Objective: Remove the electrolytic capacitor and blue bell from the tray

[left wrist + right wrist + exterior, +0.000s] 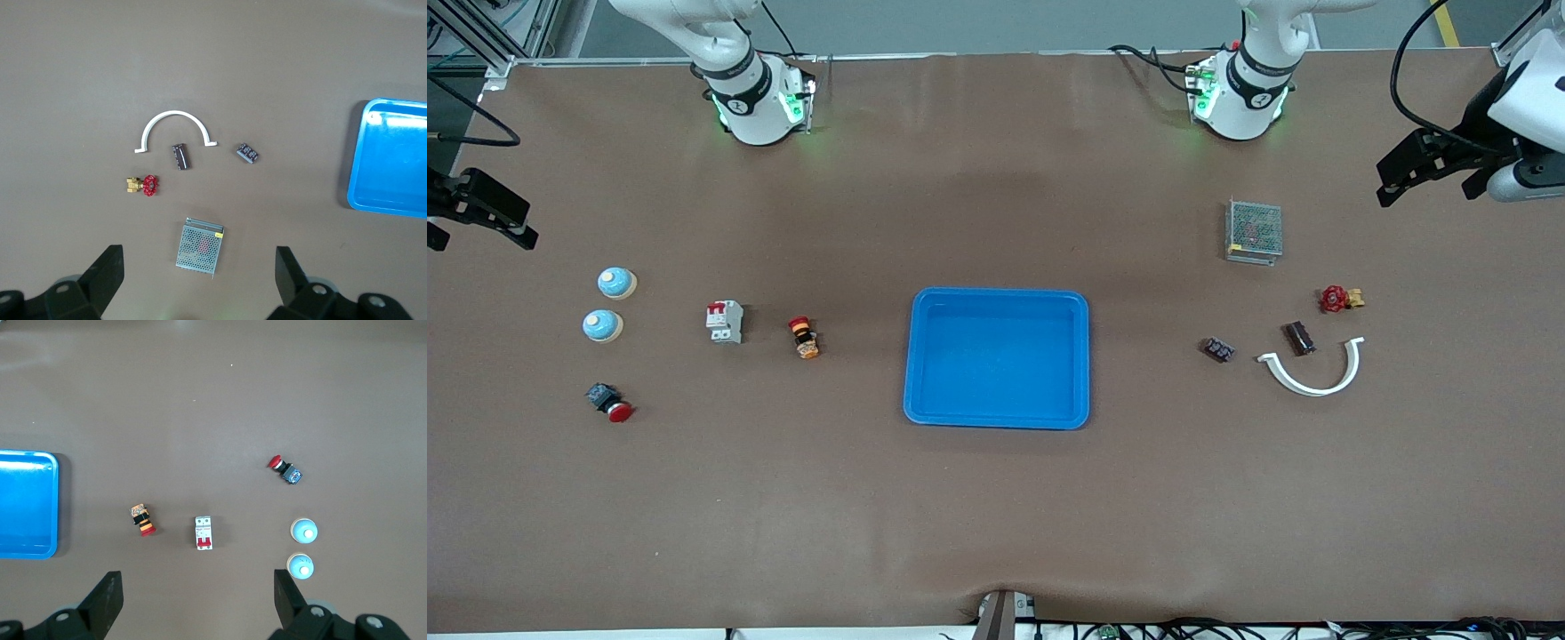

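- Overall, a wide desk (996, 516) covered in plain brown matting filled the front view; a pale floor and metal framing showed past its edge by the robots' bases, and cables ran along the edge nearest the front camera.
- A shallow blue tray (997, 418) sat at the middle of the desk with nothing in it.
- The left gripper (1427, 169) hung over the desk's edge at the left arm's end, jaws spread wide and holding nothing; the arm waited.
- The right gripper (480, 213) hung over the right arm's end, jaws likewise spread and empty; that arm waited too.
- The capacitor (1299, 338), a small dark cylinder, lay on its side toward the left arm's end, inside the curve of a white half-ring bracket (1312, 378). Its long axis ran slantwise, one end angled toward the robots' bases and the tray, the other toward the bracket.
- A small dark block (1217, 349) lay between the capacitor and the tray.
- A red-handled brass valve (1339, 299) and a metal mesh box (1255, 230) lay farther from the front camera.
- Two blue bells (616, 283) (602, 325) with white buttons stood upright, just beside each other, toward the right arm's end.
- A white circuit breaker (725, 322), an orange and red push-button (804, 338) and a red mushroom button (609, 402) lay near them.
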`<state>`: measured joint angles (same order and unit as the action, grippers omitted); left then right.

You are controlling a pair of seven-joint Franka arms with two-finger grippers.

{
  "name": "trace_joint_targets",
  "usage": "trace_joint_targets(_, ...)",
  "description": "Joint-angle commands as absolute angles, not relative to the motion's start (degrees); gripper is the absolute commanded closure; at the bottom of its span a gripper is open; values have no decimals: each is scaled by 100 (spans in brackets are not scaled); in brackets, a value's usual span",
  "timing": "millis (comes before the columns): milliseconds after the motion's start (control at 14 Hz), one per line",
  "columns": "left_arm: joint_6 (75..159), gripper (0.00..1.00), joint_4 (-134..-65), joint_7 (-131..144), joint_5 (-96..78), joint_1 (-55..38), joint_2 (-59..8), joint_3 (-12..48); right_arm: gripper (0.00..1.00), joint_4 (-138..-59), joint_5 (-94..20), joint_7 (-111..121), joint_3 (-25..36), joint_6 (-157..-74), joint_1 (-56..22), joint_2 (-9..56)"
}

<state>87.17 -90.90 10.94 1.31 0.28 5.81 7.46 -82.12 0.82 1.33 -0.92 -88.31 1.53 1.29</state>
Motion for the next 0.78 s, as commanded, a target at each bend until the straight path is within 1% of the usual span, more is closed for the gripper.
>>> trace_joint_targets(0, 8737, 0, -9158, 958, 26, 62, 712, 721, 0, -8332, 0, -104, -123, -8606, 150, -18)
trace_joint_targets(214, 8736, 0, -9167, 932, 26, 53, 712, 721, 0, -8341, -78, -229, -132, -8534, 141, 9)
trace_joint_targets(356, 8780, 0, -9150, 966, 26, 53, 703, 721, 0, -8350, -324, -255, -106, -8552, 149, 9)
trace_joint_targets(713, 8728, 0, -9088, 914, 26, 62, 703, 712, 0, -8376, -334, -246, -105, -8578, 176, 18)
